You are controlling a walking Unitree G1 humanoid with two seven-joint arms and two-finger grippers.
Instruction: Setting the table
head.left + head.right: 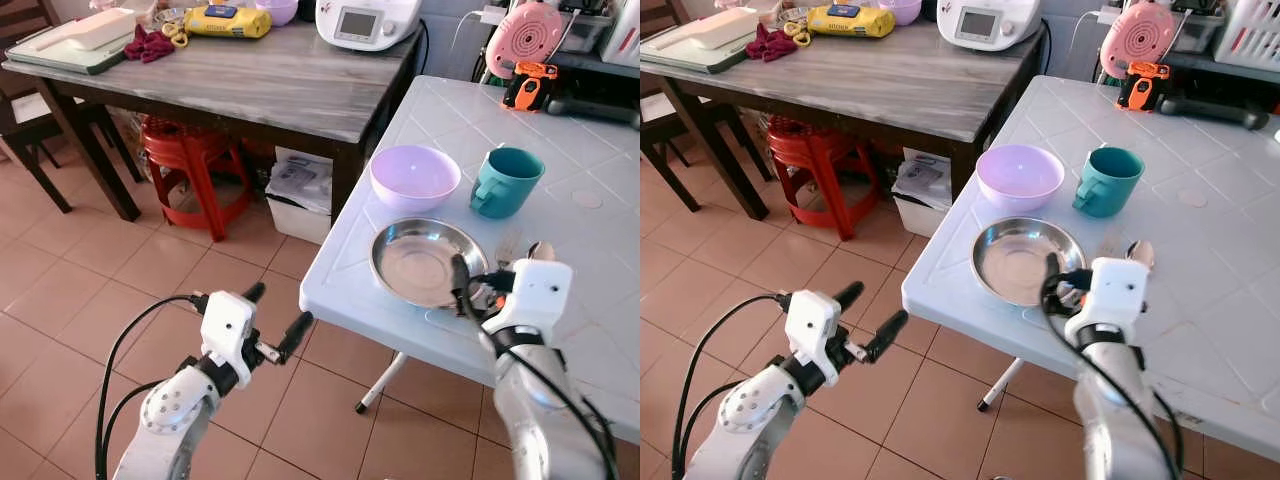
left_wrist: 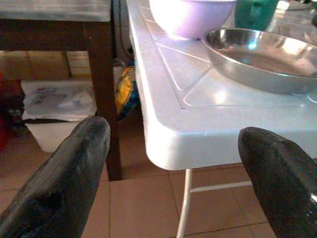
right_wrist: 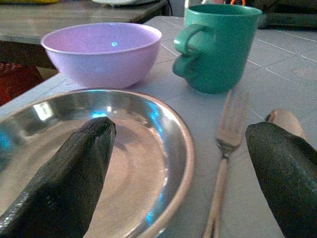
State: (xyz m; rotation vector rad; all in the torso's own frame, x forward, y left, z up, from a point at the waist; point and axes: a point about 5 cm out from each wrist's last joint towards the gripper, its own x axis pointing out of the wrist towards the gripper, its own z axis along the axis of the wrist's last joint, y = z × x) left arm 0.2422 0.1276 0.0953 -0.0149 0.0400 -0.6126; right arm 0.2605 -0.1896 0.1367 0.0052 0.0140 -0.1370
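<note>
White table (image 1: pixel 600 300): near edge crowded by steel plate (image 1: pixel 425 262), fork (image 3: pixel 225 148) beside it, lilac bowl (image 1: pixel 415 177) and teal mug (image 1: pixel 507 181) behind. Right-hand tabletop lay open.

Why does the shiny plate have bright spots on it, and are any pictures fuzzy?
Right wrist view: the steel plate mirrors light as white and blue glints, and the near black fingers look soft and blurry. Left wrist view: glare washes the white table edge. Left eye view: fairly sharp, with a soft sheen on the plate.
</note>
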